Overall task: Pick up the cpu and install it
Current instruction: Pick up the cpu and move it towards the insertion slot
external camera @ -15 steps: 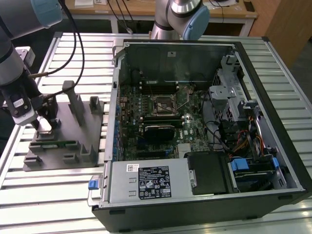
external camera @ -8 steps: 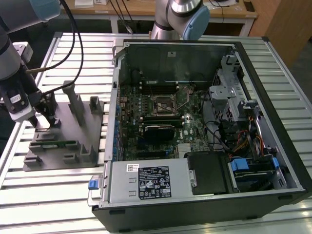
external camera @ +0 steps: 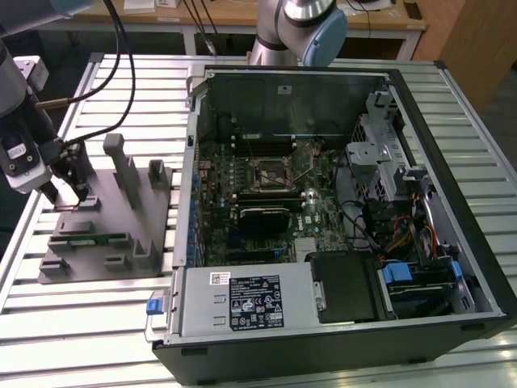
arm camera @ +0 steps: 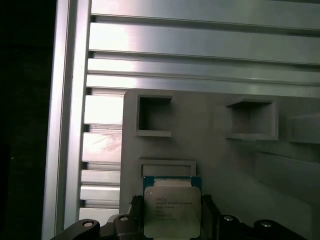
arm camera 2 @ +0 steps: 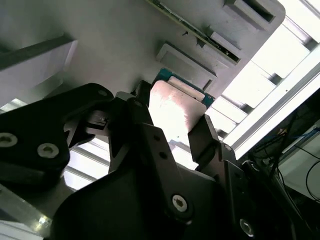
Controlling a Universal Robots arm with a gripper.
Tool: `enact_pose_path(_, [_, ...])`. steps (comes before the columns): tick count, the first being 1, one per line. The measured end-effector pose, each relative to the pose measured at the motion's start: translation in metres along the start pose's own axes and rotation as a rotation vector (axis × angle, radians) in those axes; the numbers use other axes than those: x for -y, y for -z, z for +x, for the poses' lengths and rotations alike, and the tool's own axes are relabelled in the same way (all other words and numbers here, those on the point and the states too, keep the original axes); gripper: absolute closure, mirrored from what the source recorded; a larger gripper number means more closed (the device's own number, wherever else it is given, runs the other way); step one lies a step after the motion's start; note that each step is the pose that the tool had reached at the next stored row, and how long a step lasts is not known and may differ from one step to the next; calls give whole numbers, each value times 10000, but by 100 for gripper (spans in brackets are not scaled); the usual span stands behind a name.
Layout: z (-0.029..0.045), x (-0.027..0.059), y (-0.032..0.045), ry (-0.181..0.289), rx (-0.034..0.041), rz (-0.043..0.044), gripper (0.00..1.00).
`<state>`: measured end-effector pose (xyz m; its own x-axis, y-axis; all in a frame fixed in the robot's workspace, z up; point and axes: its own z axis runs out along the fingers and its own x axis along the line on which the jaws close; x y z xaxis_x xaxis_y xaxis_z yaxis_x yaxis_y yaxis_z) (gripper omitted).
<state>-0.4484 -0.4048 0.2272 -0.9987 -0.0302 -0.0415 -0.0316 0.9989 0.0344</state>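
I read the gripper point(external camera: 68, 192) at the exterior view's left, over the grey holder block point(external camera: 105, 234). In both wrist views its black jaws are closed against two opposite edges of the cpu point(arm camera: 171, 207), a flat square chip with a pale, matte silver lid and a thin green rim. I cannot tell whether the cpu touches the block's smooth moulded face. The block rests on a ribbed aluminium table point(external camera: 81, 323). An open black computer case point(external camera: 339, 360) lies beside it, its square socket point(external camera: 269, 171) exposed. A wooden bench point(external camera: 242, 14) stands behind.
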Motion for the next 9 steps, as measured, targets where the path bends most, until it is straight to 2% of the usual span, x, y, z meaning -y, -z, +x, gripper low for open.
enact_pose_path(9, [-10, -9, 241, 3, 79, 3, 45])
